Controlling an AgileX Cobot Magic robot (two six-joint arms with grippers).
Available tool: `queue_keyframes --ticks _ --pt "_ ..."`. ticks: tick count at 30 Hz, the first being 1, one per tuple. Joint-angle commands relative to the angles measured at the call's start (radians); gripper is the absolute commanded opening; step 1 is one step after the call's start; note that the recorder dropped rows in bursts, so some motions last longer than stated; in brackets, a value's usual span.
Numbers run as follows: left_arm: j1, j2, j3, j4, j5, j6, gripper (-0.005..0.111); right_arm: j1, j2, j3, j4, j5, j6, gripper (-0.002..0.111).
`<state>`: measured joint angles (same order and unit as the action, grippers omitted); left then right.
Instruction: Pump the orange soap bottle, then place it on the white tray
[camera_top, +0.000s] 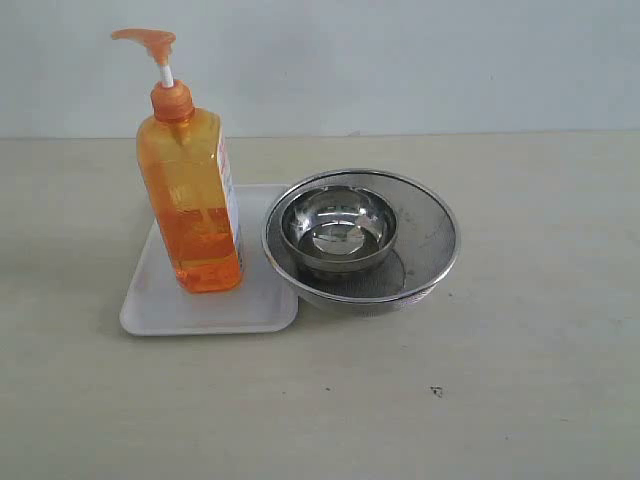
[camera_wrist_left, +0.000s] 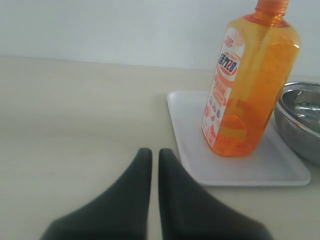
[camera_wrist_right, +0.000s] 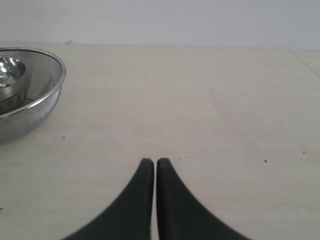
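Orange soap bottle: upright on the white tray, about midway across it in the exterior view, free of both grippers. Pump head is up on its white stem, spout pointing left. The label sits on the bottle's right-hand face.

White tray: flat on the table, bare surface showing in front of the bottle.

Mesh strainer: just right of the tray, its rim meeting the tray's right edge. Whether it overlaps or only touches cannot be told.

Steel bowl: inside the strainer.

Left gripper: fingers drawn together to a hairline gap, holding nothing, well above the table near the tray.

Right gripper: fingers likewise pressed together, holding nothing, over bare table apart from the strainer.
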<state>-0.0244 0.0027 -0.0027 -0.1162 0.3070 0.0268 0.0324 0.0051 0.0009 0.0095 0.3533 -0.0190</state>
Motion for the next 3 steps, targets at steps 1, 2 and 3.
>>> queue_keyframes --ticks 1,2,3 --pt "0.003 -0.003 0.003 -0.007 -0.003 0.003 0.005 -0.002 -0.005 -0.001 0.001 -0.012 -0.002 0.000" --pt "0.003 -0.003 0.003 -0.007 -0.003 0.003 0.005 -0.002 -0.005 -0.001 0.001 -0.012 -0.002 0.000" --pt "0.003 -0.003 0.003 -0.007 -0.003 0.003 0.005 -0.002 -0.005 -0.001 0.001 -0.012 -0.002 0.000"
